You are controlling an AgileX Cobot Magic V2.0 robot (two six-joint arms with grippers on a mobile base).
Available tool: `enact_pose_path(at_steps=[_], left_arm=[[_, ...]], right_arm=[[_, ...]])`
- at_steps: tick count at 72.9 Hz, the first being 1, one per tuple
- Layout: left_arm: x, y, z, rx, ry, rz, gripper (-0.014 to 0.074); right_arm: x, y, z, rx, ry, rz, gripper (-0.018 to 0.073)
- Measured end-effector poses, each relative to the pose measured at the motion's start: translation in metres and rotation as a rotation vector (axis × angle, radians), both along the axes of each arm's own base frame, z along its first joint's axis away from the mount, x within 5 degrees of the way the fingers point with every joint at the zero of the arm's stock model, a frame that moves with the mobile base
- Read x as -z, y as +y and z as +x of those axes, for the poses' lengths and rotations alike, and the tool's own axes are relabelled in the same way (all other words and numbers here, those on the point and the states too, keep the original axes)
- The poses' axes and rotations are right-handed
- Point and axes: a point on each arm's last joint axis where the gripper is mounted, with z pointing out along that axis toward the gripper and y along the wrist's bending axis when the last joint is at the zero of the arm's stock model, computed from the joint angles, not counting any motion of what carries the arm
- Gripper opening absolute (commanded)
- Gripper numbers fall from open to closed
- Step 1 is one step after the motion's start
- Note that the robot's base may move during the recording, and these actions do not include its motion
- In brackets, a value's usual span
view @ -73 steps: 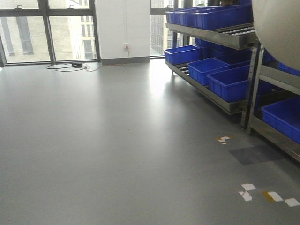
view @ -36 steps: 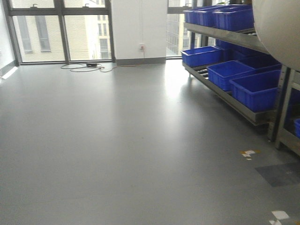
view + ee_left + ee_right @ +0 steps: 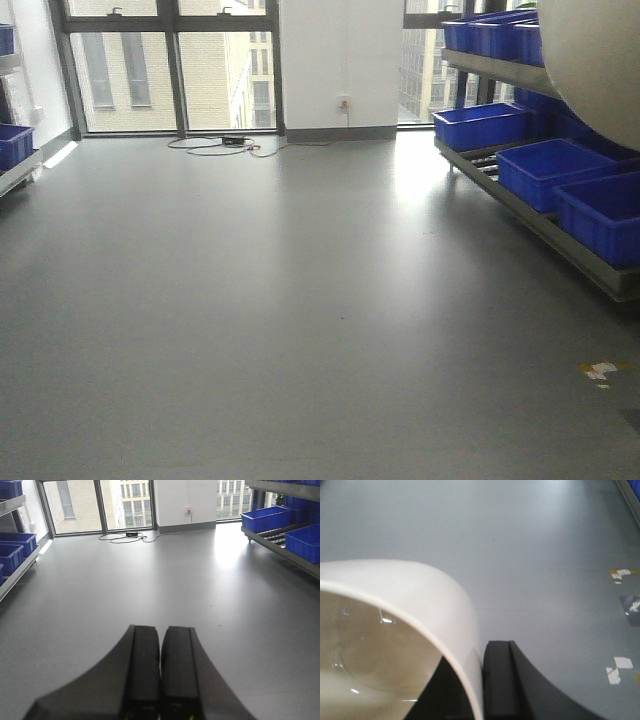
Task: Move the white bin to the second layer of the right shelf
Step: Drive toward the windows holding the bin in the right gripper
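White bin (image 3: 395,630) is pinched by its wall in the right tool (image 3: 479,682).

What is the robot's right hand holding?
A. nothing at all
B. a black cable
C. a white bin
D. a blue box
C: in the right wrist view the right gripper pinches the wall of the white bin, which hangs above the grey floor.
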Motion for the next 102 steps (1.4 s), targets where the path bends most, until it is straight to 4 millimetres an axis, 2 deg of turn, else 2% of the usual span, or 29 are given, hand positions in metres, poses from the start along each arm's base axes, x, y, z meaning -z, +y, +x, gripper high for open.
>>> enact_pose_path(at_steps=[102], left_arm=[[0.0000, 0.0000, 0.0000, 0.000, 0.000, 0.000, 0.0085]], right_arm=[[0.0000, 0.0000, 0.0000, 0.000, 0.000, 0.000, 0.0055]])
